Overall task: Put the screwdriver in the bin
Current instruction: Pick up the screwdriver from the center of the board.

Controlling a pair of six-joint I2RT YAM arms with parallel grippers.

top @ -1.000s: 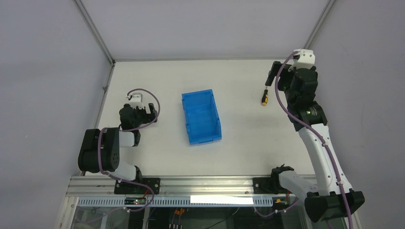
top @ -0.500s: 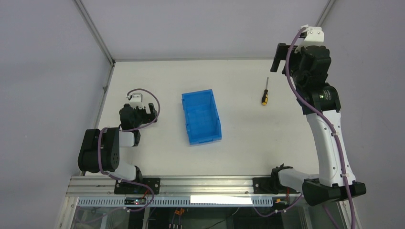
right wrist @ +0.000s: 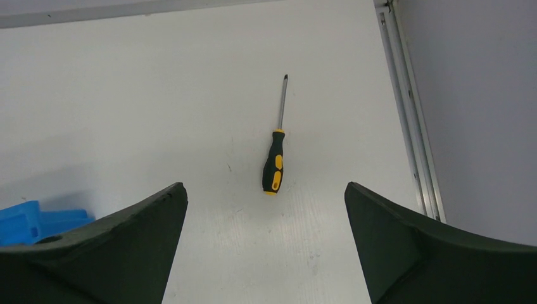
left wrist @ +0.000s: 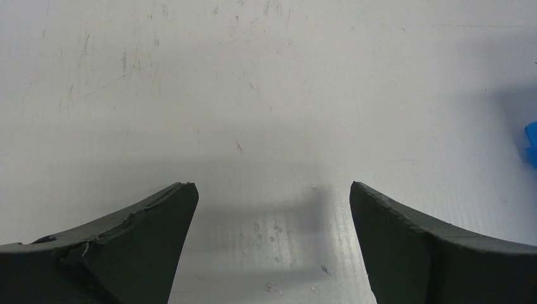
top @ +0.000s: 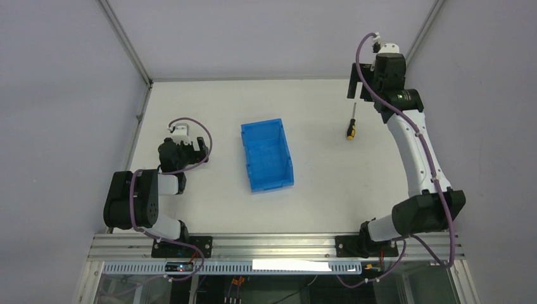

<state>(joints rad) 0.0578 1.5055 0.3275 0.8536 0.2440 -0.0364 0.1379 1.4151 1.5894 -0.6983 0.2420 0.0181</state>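
The screwdriver lies flat on the white table, toward the far right corner and well apart from the blue bin, which sits open-topped near the table's middle with nothing inside it. In the right wrist view the screwdriver shows a thin metal shaft pointing away from the camera and a black handle with yellow-orange patches, its butt end nearest the camera. A metal rail runs along the table edge just to its right, and a corner of the bin shows at the lower left.

The right gripper hangs above the far side of the table, on the screwdriver's handle side, with its arm stretched out from the base. Its 2 fingers stand wide apart and hold nothing, and the screwdriver lies on the table between and beyond them, untouched.

The left gripper sits low over the left part of the table, left of the bin, with its arm folded back. Its jaws are spread too, with only scuffed table surface between them and a sliver of the bin at the right edge of that view.
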